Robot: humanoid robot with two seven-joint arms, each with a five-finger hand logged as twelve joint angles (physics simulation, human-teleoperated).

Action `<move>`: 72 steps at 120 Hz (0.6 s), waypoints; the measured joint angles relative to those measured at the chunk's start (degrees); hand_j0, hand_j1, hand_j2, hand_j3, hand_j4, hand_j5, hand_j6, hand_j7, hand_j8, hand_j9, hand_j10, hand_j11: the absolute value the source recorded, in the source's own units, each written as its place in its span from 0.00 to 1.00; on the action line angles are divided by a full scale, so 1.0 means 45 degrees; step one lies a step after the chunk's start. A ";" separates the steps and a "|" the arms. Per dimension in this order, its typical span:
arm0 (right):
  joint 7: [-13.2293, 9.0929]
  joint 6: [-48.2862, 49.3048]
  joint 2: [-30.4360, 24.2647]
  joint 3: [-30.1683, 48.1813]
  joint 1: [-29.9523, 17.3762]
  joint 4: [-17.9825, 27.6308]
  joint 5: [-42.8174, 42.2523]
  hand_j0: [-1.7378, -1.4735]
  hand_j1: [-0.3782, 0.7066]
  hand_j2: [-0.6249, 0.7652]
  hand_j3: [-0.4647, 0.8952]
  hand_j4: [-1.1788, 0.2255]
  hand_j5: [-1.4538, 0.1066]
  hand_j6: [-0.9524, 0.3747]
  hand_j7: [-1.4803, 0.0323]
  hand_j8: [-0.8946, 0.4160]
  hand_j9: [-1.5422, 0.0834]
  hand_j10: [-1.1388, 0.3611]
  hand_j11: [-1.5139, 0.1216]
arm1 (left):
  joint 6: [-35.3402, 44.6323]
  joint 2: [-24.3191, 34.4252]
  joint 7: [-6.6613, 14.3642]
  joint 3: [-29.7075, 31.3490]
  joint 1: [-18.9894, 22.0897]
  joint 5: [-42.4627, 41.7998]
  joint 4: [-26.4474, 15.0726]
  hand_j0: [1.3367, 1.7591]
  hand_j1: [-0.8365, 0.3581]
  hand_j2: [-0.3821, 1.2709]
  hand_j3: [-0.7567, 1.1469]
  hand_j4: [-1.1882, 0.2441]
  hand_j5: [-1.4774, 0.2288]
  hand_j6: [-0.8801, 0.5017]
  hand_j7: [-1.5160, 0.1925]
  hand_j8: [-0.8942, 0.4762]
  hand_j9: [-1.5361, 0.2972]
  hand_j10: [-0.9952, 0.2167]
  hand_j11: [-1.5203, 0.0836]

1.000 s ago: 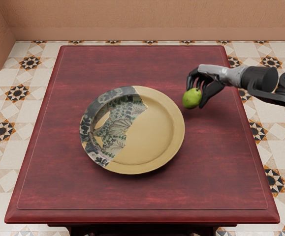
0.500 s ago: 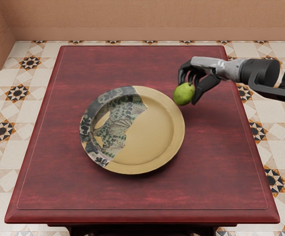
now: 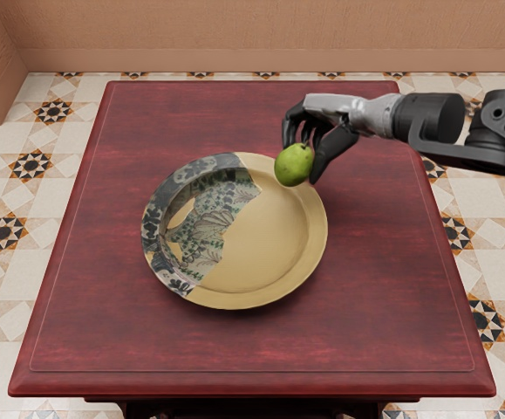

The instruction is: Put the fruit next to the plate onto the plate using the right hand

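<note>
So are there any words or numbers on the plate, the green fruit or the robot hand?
None: no words or numbers show anywhere. The plate has only a leafy pattern and plain yellow; the green fruit, the right robot hand and the table bear no marks.

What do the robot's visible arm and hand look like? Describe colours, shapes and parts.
The right hand has black, jointed fingers on a light grey metallic palm and wrist. Behind it sits a dark charcoal cylindrical forearm, then a bulkier dark grey rounded joint housing. No cables or markings are visible.
</note>
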 joint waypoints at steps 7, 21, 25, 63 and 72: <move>-0.0173 -0.0001 0.0232 0.0000 0.0124 0.0006 0.0059 0.30 0.67 0.86 0.34 0.40 0.19 0.37 0.23 0.15 0.23 0.18 0.21 | 0.0000 0.0000 0.0000 0.0000 0.0009 0.0000 0.0000 0.76 0.98 0.23 0.40 0.82 0.86 0.63 0.88 0.64 0.83 0.81 0.94; -0.0409 0.0000 0.0681 0.0001 0.0378 0.0002 0.0123 0.30 0.67 0.86 0.34 0.40 0.19 0.37 0.23 0.14 0.23 0.19 0.21 | 0.0000 0.0000 0.0000 0.0000 0.0019 0.0000 0.0000 0.76 0.98 0.23 0.40 0.82 0.86 0.63 0.88 0.64 0.83 0.81 0.94; -0.0515 -0.0002 0.0813 0.0001 0.0441 -0.0002 0.0135 0.30 0.67 0.86 0.34 0.40 0.19 0.37 0.23 0.14 0.23 0.19 0.21 | 0.0000 0.0000 0.0000 0.0000 0.0019 0.0000 0.0000 0.76 0.98 0.23 0.40 0.82 0.86 0.63 0.88 0.64 0.83 0.81 0.94; -0.1226 0.0018 0.1832 -0.0089 0.0921 -0.0092 0.0464 0.30 0.67 0.87 0.34 0.39 0.19 0.36 0.23 0.14 0.23 0.19 0.21 | 0.0000 0.0000 0.0000 0.0001 0.0039 0.0000 0.0000 0.76 0.98 0.23 0.40 0.82 0.86 0.63 0.88 0.64 0.83 0.81 0.94; -0.1362 0.0014 0.2078 -0.0123 0.0958 -0.0128 0.0503 0.30 0.67 0.87 0.34 0.40 0.19 0.36 0.23 0.14 0.23 0.19 0.21 | 0.0000 0.0000 0.0000 0.0001 0.0039 0.0000 0.0000 0.76 0.98 0.23 0.40 0.82 0.86 0.63 0.88 0.64 0.83 0.81 0.94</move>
